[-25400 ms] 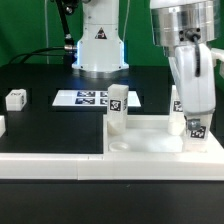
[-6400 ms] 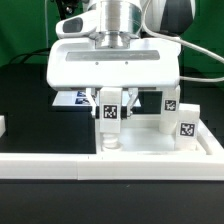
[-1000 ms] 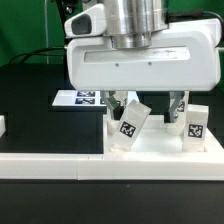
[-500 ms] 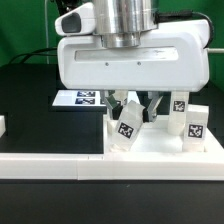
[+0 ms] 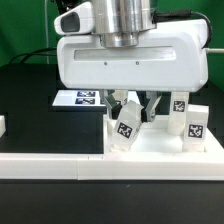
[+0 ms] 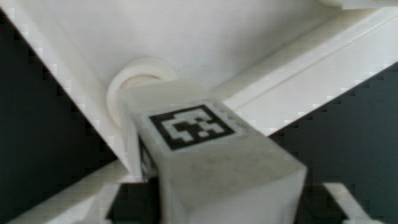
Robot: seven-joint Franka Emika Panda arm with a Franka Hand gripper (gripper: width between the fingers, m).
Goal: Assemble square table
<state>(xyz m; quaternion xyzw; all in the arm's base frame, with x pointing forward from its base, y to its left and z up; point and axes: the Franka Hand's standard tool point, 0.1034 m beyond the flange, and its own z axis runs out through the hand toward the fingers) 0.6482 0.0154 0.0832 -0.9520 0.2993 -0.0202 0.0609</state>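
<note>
The square table's white slab lies flat on the black table, raised rim up. A white leg post with a tag on its face leans tilted at the slab's corner on the exterior view's left. My gripper hangs right over it, its fingers closed in on the post's upper part. In the wrist view the leg post fills the gap between the jaws, above a round corner hole in the slab. Two more leg posts stand on the slab toward the exterior view's right.
A long white rail runs along the front edge. The marker board lies flat behind the slab. A small white part sits at the exterior view's left edge. My wide white hand body hides much of the background.
Over the last second my hand shifted slightly toward the exterior view's left and the fingers closed in on the tilted leg post. The post has kept its lean.
</note>
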